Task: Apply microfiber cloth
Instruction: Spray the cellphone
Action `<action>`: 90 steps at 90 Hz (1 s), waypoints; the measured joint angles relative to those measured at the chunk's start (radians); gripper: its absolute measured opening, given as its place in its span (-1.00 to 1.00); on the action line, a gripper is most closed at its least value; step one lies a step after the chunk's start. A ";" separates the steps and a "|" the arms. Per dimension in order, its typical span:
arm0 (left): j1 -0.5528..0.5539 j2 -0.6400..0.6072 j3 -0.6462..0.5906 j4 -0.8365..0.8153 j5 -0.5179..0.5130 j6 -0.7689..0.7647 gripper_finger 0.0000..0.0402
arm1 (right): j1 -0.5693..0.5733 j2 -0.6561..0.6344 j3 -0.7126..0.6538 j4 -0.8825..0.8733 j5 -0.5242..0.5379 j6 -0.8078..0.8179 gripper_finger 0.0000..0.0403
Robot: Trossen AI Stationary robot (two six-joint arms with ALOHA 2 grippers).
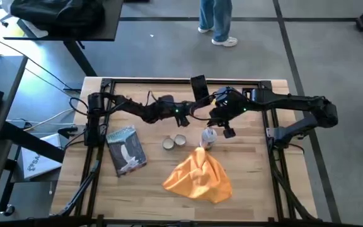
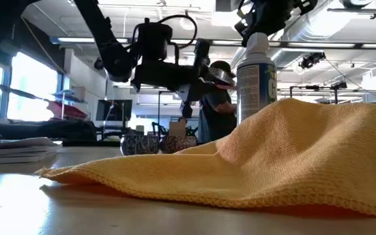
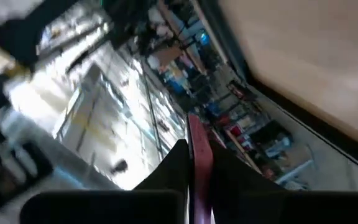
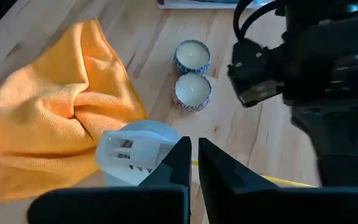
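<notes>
Microfiber cloth (image 1: 198,176) at tabletop (image 1: 257,183) front, spray bottle (image 1: 208,137) just behind, two tins (image 1: 174,142) left of bottle, book (image 1: 126,150) farther left.

The microfiber cloth (image 1: 198,178) is soft orange-yellow fabric with a matt, finely looped nap and a stitched hem, lying in loose folds. The surface (image 1: 257,164) is pale wood in jointed planks, smooth with a faint sheen. The spray bottle (image 2: 256,78) looks like glossy white plastic with a printed label. Two small tins (image 4: 192,73) hold smooth, pale wax inside patterned walls. The flat book (image 1: 126,150) has a shiny cover.
</notes>
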 joint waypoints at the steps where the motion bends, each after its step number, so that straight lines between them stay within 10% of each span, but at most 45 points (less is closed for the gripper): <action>1: -0.001 0.000 0.000 -0.004 0.004 0.007 -0.94 | 0.000 0.000 0.000 0.000 0.000 0.000 -1.00; 41: -0.051 0.005 0.000 -0.078 0.169 0.046 -0.94 | 0.000 0.000 0.000 0.000 -0.002 0.042 -1.00; 90: -0.044 0.032 -0.002 -0.166 0.139 0.085 -0.94 | 0.000 0.000 0.000 0.000 -0.002 0.042 -1.00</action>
